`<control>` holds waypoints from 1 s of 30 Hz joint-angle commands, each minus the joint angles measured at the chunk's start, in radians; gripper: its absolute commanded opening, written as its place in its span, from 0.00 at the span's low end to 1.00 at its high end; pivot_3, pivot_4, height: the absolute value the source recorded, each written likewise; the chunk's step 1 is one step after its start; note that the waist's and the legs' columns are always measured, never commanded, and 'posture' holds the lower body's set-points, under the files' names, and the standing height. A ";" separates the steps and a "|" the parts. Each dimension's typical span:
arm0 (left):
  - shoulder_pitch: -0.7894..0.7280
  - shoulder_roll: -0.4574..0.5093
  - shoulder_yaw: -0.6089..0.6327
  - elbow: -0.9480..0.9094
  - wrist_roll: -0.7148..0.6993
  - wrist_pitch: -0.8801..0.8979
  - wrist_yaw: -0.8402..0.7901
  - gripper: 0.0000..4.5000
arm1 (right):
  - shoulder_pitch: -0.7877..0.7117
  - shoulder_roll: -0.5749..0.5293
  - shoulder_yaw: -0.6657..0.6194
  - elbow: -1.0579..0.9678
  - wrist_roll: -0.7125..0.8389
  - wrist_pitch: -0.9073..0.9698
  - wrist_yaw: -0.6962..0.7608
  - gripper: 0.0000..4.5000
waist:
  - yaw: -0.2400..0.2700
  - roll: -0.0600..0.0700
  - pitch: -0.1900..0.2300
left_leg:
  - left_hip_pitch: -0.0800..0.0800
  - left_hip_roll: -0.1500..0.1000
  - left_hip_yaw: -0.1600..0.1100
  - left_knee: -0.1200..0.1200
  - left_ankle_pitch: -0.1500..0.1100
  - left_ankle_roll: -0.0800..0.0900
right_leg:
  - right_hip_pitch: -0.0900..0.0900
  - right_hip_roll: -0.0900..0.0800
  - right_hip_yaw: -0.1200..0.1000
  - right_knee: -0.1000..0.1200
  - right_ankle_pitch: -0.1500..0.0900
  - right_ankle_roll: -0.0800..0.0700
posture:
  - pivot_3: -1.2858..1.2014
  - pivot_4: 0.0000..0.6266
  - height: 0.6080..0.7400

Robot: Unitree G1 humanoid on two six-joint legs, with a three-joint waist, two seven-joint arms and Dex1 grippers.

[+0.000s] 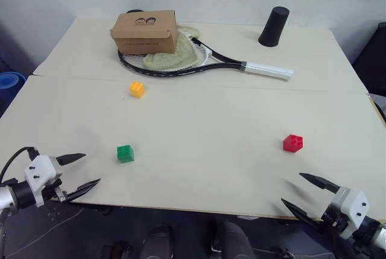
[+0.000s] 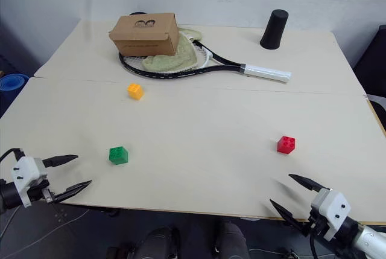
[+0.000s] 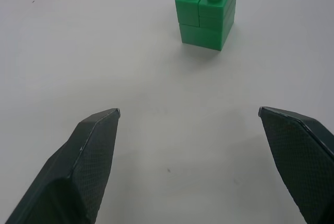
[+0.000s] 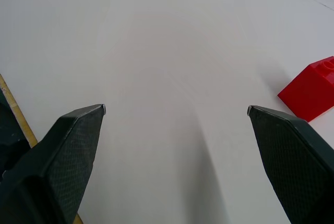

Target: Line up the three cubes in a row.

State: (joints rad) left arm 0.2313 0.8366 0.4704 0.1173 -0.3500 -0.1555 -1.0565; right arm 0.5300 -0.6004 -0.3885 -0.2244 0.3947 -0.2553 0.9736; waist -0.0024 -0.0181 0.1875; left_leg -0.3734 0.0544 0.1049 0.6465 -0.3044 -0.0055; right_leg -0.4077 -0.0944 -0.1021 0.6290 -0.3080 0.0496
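Nothing lined up yet. Small green studded plastic cube [image 1: 125,153] near left gripper [image 1: 81,174]; orange-yellow studded cube [image 1: 137,89] farther back; red studded cube [image 1: 293,143] near right gripper [image 1: 303,192]. Both jaws spread wide, empty. All three placements remain.

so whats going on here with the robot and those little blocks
Nothing is being held. Both the left gripper and the right gripper hang open and empty at the table's near edge. The green cube, red cube and orange-yellow cube sit far apart, not in a row.
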 commanded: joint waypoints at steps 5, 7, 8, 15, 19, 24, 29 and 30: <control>-0.017 0.082 -0.019 -0.131 -0.125 0.198 -0.092 1.00 | 0.013 0.105 -0.032 -0.070 0.080 0.076 -0.142 1.00 | 0.004 -0.002 -0.001 | 0.000 0.001 0.000 -0.001 0.000 0.000 | 0.000 0.000 0.000 0.000 0.000 -0.001 | 0.52 0.24 1.00; -0.045 0.054 -0.059 -0.217 -0.116 0.152 -0.083 1.00 | 0.027 0.161 -0.052 -0.101 0.093 0.111 -0.221 1.00 | 0.005 0.001 -0.001 | -0.001 0.001 -0.001 0.000 0.000 -0.001 | 0.000 0.000 -0.001 0.000 -0.001 -0.001 | 0.52 0.24 1.00; -0.057 0.038 -0.083 -0.276 -0.127 0.151 -0.078 1.00 | 0.037 0.187 -0.058 -0.116 0.097 0.127 -0.258 1.00 | 0.007 0.001 -0.001 | -0.001 0.000 -0.001 0.000 0.000 -0.001 | 0.000 -0.001 0.000 0.000 0.000 -0.001 | 0.52 0.24 1.00; -0.182 -0.001 -0.208 -0.488 -0.246 0.338 -0.047 1.00 | 0.089 0.372 0.007 -0.196 -0.023 0.135 -0.478 1.00 | -0.009 0.003 -0.002 | 0.001 0.001 0.000 -0.001 0.001 -0.002 | 0.000 0.001 0.002 0.003 -0.001 -0.002 | 0.52 0.24 1.00; -0.211 -0.001 -0.231 -0.489 -0.247 0.369 -0.056 1.00 | -0.032 0.430 0.073 -0.258 -0.102 0.181 -0.614 1.00 | -0.030 0.003 -0.002 | 0.003 0.001 0.002 0.000 0.001 -0.003 | 0.000 0.002 0.004 0.007 -0.001 -0.002 | 0.52 0.24 1.00; -0.200 0.009 -0.267 -0.469 -0.208 0.359 -0.095 1.00 | -0.192 0.439 0.119 -0.252 -0.173 0.319 -0.753 1.00 | -0.026 0.002 -0.002 | 0.003 0.001 0.003 0.000 0.002 -0.006 | -0.003 0.003 0.006 0.009 -0.003 -0.002 | 0.52 0.24 1.00; -0.186 -0.006 -0.279 -0.487 -0.195 0.358 -0.087 1.00 | -0.406 0.435 0.163 -0.164 -0.232 0.454 -0.853 1.00 | -0.026 0.002 -0.002 | 0.002 0.001 0.004 0.002 0.003 -0.007 | -0.004 0.004 0.007 0.010 -0.003 -0.002 | 0.52 0.24 1.00; -0.179 -0.006 -0.278 -0.489 -0.191 0.355 -0.086 1.00 | -0.432 0.439 0.158 -0.144 -0.240 0.463 -0.874 1.00 | -0.026 0.002 -0.002 | 0.002 0.000 0.004 0.002 0.003 -0.006 | -0.004 0.003 0.008 0.011 -0.003 -0.002 | 0.52 0.24 1.00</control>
State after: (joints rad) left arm 0.0426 0.8324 0.1830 -0.3437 -0.5449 0.2119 -1.1467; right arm 0.1229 -0.1638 -0.2242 -0.3845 0.1751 0.1873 0.1394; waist -0.0285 -0.0159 0.1851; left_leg -0.3705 0.0545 0.1093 0.6477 -0.3018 -0.0103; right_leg -0.4114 -0.0914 -0.0939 0.6399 -0.3109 0.0481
